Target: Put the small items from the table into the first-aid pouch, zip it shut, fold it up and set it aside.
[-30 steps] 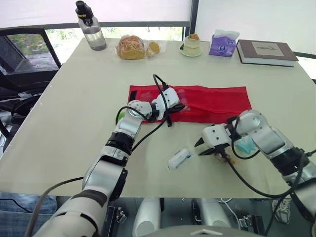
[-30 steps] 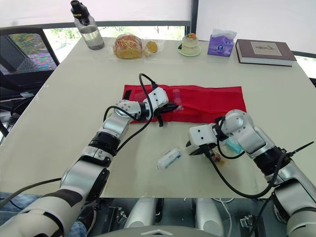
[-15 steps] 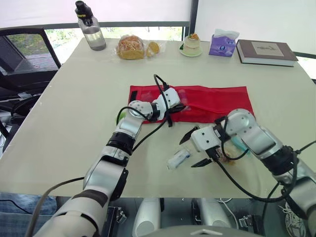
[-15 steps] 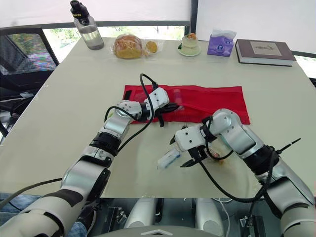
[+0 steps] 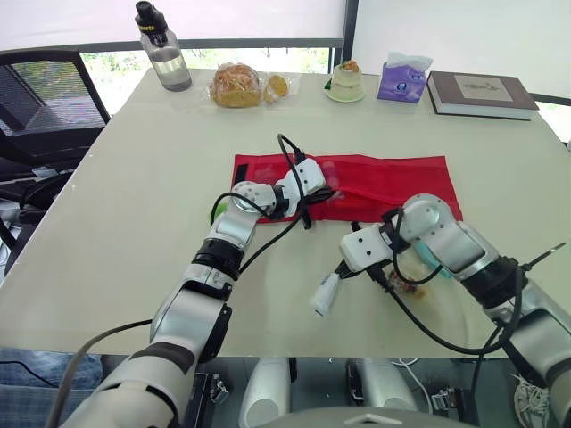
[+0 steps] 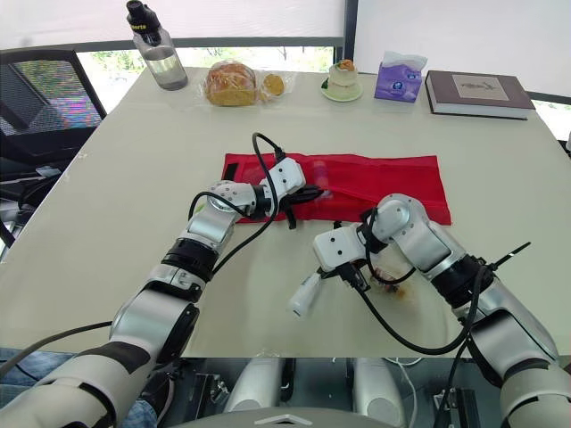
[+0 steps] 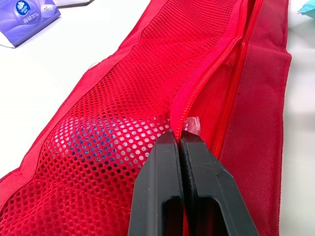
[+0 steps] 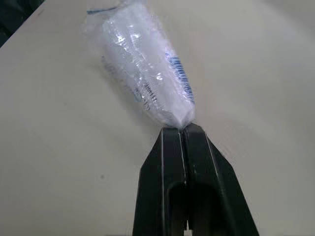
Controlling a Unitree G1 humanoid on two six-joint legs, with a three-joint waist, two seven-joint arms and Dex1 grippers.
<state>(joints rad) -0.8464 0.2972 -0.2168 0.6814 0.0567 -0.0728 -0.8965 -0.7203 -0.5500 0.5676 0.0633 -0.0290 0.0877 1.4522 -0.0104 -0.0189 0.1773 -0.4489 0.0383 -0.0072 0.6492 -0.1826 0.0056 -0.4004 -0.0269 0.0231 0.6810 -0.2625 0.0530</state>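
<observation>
The red first-aid pouch [image 5: 384,183] lies unfolded across the middle of the table [image 5: 134,205], its zipper parted. My left gripper [image 7: 180,138] is shut on the mesh flap's zipper edge [image 7: 197,93], at the pouch's left part [image 5: 328,193]. My right gripper [image 8: 183,130] is shut on one end of a white plastic-wrapped packet [image 8: 147,83]. In the left eye view that packet [image 5: 325,295] slants from the right gripper [image 5: 343,271] toward the table's front edge. A teal item [image 5: 428,259] and a small brownish item [image 5: 407,283] lie partly hidden under my right arm.
Along the far edge stand a water bottle [image 5: 165,55], a bagged bread roll [image 5: 237,86], a small dessert on a plate [image 5: 345,82], a purple tissue pack [image 5: 403,78] and a book [image 5: 482,94]. A black chair [image 5: 45,98] is at the table's left side.
My right gripper moved left to the packet, opened wide, then shut on its end; the packet has turned and now slants toward the front edge. The left gripper has stayed put.
</observation>
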